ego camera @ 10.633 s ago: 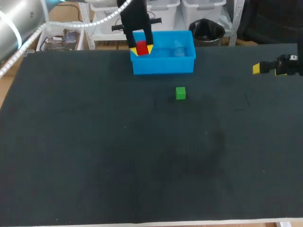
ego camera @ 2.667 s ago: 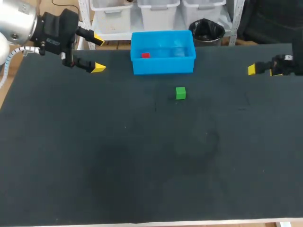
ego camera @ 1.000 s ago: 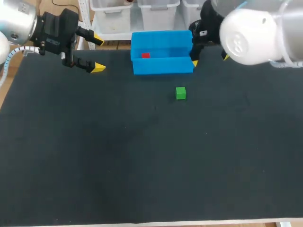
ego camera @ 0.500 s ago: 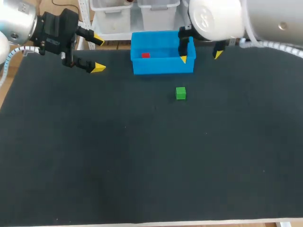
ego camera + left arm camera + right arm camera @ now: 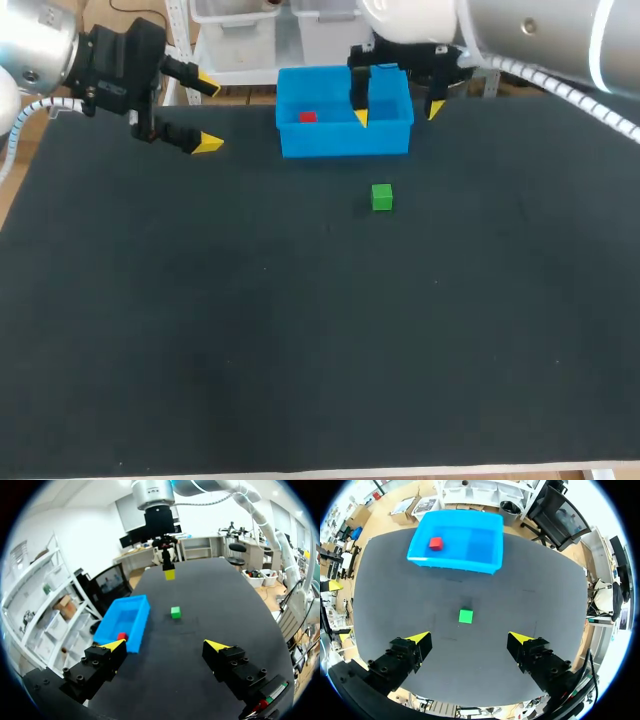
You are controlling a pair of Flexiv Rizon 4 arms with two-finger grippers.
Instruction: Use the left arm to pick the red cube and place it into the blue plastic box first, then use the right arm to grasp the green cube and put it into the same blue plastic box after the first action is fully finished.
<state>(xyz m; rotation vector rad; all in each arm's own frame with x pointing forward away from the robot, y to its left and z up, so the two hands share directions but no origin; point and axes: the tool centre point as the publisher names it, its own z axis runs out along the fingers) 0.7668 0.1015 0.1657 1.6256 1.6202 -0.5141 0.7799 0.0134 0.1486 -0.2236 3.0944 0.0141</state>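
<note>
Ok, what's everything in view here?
table: one, black, under everything
box: one, blue, at the table's far edge
red cube: one, red, inside the box near its left end
green cube: one, green, on the table in front of the box, apart from it
left fingers: two, yellow-tipped, open and empty, at the far left, left of the box
right fingers: two, yellow-tipped, open and empty, raised by the box's right end
</note>
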